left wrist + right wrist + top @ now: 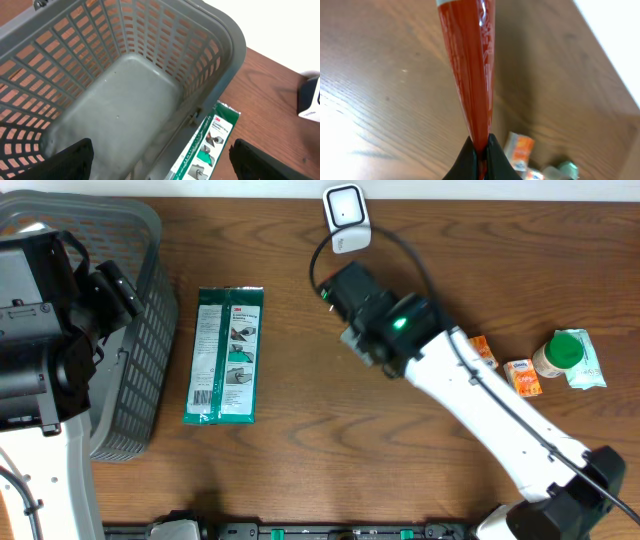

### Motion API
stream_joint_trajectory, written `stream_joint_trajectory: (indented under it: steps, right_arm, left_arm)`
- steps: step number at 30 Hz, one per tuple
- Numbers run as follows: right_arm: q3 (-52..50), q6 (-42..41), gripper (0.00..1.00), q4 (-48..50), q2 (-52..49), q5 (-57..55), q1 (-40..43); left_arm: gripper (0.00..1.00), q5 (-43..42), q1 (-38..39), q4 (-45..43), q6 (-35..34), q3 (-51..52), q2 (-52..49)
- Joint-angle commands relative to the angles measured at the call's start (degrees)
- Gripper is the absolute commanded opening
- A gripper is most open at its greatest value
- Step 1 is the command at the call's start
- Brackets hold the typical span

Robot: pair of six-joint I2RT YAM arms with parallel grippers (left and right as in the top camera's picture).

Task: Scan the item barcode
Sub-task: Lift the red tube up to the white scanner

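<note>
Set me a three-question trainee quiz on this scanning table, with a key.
1. True or false: the green package lies inside the grey basket.
2. What does the right gripper pinch? A: a red packet. B: an orange carton. C: the green package.
3. Fill the gap: the left gripper hangs over the grey basket with its jaws ____.

Key: 1 false, it lies on the table beside the basket. 2 A. 3 open.
</note>
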State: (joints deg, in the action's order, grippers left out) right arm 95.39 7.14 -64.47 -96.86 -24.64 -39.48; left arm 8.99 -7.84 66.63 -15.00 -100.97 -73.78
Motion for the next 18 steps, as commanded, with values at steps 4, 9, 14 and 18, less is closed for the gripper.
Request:
stream_joint_trajectory:
  steps: [4,9,14,18]
  right_arm:
    - [23.93,0.61,0.01,-8.39,-2.54,-1.84,5.03]
    - [41.44,1.42,0.01,-13.88,-6.99,-1.86,7.96]
    - [51.47,3.63,0.01,-15.67,-12.46,-1.86,11.02]
    - [51.89,7.58,0.01,-10.86,-17.18,-4.70,12.17]
  left_arm:
    - [0.88,0.50,-0.24,0.00,-0.09,-0.39,0.04]
    - [0.88,0.50,-0.24,0.00,-0.09,-0.39,0.04]
    - [0.88,0.50,-0.24,0.00,-0.09,-0.39,0.04]
    - [0.88,0.50,-0.24,0.00,-0.09,-0.39,0.04]
